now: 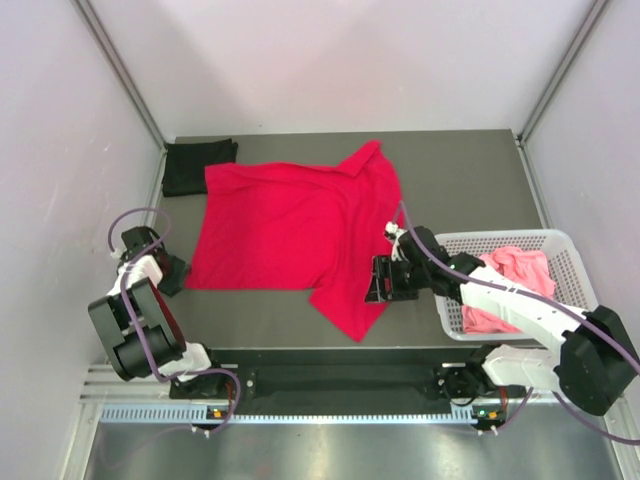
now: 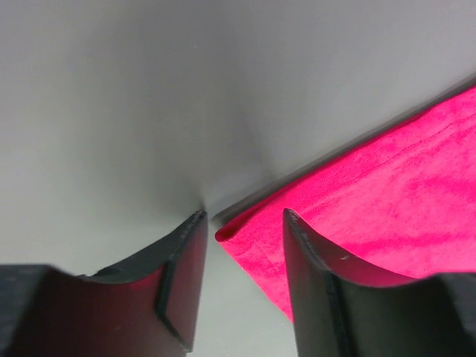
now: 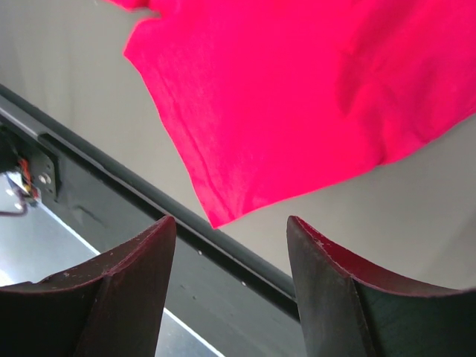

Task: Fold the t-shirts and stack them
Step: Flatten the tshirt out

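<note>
T-shirts: from above we are counting three, a red t-shirt (image 1: 290,225) spread mid-table, a black t-shirt (image 1: 197,165) folded far left, a pink t-shirt (image 1: 515,275) in the basket (image 1: 570,245), both arms reaching low. Left wrist: the left gripper (image 2: 245,213) is straddling the red corner, parted, ungripped. Right wrist: the right gripper (image 3: 230,219) is hovering wide, empty.

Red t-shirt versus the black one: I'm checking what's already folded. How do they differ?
The red t-shirt lies spread across the middle, rumpled on its right; the black t-shirt is a compact folded bundle at the far left corner. Red covers far more table than black. The open left gripper and right gripper sit at the red shirt's near corners, neither near the black one. Both shirts rest on the table, outside the basket.
</note>
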`<action>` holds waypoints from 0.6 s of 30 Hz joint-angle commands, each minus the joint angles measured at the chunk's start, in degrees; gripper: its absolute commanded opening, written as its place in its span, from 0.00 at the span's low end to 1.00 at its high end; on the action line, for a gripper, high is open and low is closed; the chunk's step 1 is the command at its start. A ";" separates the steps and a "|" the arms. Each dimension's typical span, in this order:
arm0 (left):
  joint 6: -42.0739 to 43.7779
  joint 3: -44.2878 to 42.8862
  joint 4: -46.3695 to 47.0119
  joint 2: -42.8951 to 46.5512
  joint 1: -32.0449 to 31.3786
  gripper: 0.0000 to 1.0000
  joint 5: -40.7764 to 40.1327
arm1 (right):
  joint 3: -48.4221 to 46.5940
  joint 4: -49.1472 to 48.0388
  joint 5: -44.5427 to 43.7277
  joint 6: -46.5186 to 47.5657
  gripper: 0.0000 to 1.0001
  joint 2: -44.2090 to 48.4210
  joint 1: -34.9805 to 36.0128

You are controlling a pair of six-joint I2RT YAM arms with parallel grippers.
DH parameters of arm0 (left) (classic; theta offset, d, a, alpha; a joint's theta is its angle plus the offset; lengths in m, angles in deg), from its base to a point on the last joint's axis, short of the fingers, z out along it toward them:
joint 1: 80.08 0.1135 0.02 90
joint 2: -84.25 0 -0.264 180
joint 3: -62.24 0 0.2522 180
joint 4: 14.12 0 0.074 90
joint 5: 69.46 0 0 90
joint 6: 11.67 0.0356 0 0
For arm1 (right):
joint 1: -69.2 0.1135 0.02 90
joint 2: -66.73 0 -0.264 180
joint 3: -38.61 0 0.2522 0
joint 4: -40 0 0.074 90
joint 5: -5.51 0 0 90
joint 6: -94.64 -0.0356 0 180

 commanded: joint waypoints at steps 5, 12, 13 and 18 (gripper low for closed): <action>-1.42 1.64 -0.10 -3.41 0.38 0.42 1.74 | 0.76 -0.95 -4.14 -2.27 0.61 -1.44 6.34; -0.72 2.08 0.43 -2.09 0.38 0.22 1.82 | 5.15 -5.25 -5.38 -8.50 0.61 -1.97 9.86; -0.45 1.73 0.34 -1.91 0.47 0.16 1.56 | 6.11 -5.69 -5.81 -8.95 0.61 -1.88 9.86; 1.04 1.03 -0.45 -1.04 0.56 0.00 1.21 | 8.40 -10.78 -5.82 -13.86 0.57 -5.30 11.79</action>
